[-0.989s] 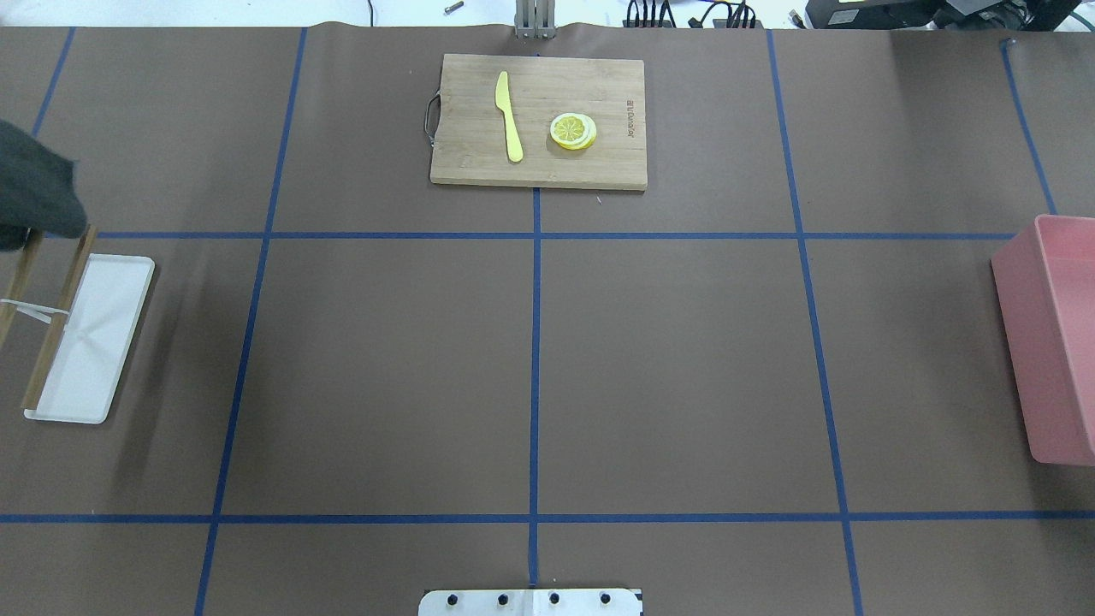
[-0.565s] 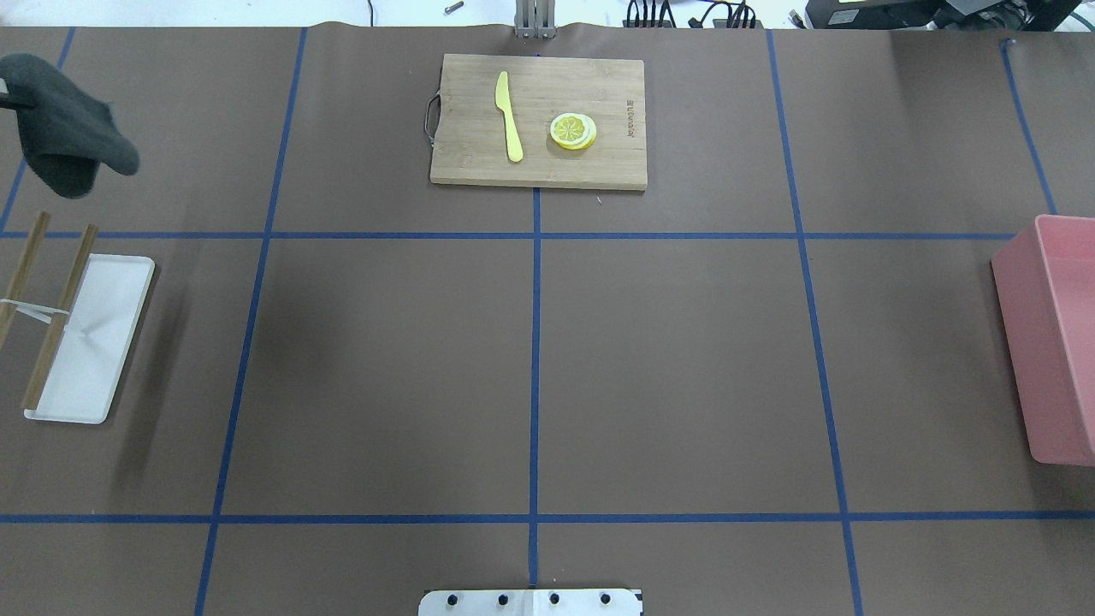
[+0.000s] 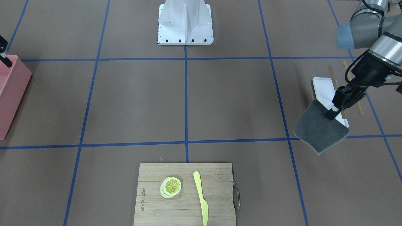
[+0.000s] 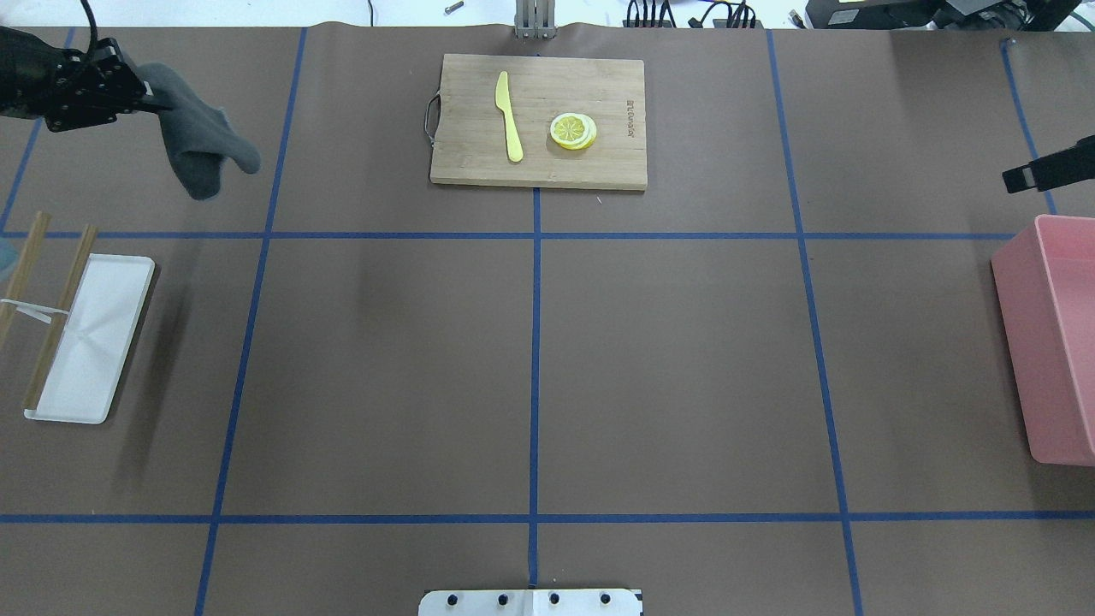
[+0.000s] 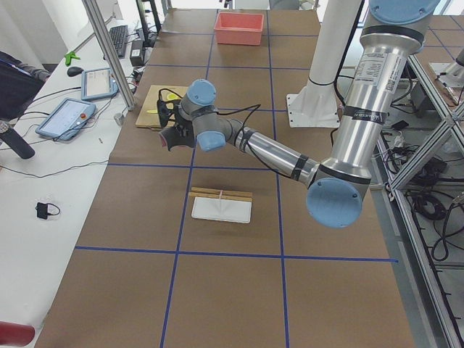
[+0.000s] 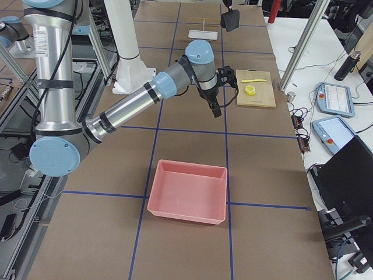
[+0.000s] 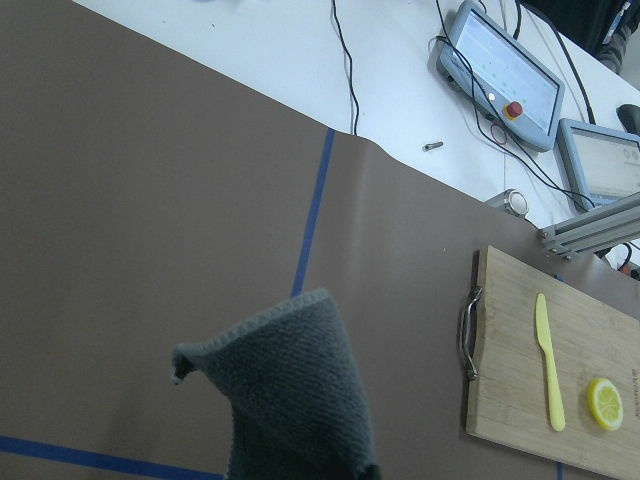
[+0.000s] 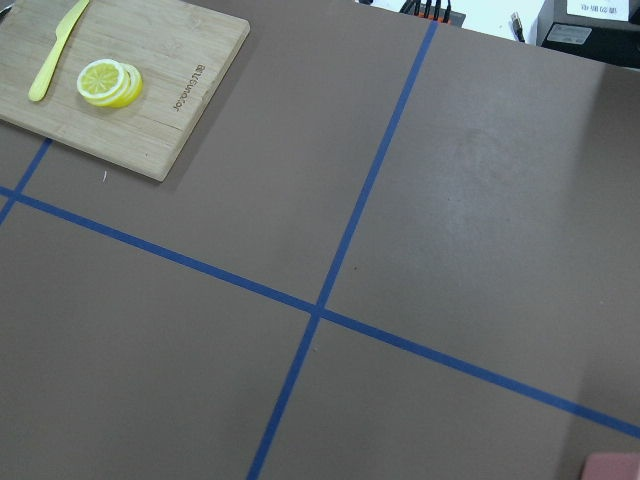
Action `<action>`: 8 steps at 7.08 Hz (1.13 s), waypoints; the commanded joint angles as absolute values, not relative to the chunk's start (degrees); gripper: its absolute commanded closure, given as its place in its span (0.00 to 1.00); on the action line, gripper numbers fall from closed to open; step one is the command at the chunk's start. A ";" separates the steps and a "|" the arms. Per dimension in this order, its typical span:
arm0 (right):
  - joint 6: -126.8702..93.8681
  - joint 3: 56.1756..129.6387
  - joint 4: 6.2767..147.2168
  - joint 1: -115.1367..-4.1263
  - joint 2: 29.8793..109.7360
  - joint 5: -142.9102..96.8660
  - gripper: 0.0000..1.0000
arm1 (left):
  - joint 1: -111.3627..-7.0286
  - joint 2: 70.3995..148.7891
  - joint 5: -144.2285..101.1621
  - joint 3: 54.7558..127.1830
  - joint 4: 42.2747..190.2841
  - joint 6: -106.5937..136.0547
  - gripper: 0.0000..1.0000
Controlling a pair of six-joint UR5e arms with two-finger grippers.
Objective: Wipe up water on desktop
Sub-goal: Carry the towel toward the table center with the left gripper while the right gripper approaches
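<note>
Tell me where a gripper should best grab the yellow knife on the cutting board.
Probably the rounded handle end of the yellow knife, from straight above, jaws across its narrow width: it lies flat on the cutting board, handle toward the robot.

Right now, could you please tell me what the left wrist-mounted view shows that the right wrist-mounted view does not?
Only the left wrist view: the grey cloth, two control tablets. Only the right wrist view: a crossing of blue tape lines, the pink bin's corner. Both: the bamboo cutting board, yellow knife, lemon slices, brown desktop.
</note>
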State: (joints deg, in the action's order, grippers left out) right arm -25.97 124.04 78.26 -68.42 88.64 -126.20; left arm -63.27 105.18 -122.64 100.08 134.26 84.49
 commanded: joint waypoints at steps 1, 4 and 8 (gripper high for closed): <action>-34.79 124.10 72.78 -55.43 84.32 -111.07 0.01 | -57.42 111.50 -118.41 100.20 130.71 93.04 1.00; -35.08 123.58 72.77 -35.48 77.19 -89.98 0.01 | -47.66 119.86 -114.79 100.02 129.64 104.12 1.00; -31.65 119.90 73.21 -22.68 72.17 -71.03 0.03 | -38.87 125.85 -111.01 100.80 129.73 109.86 1.00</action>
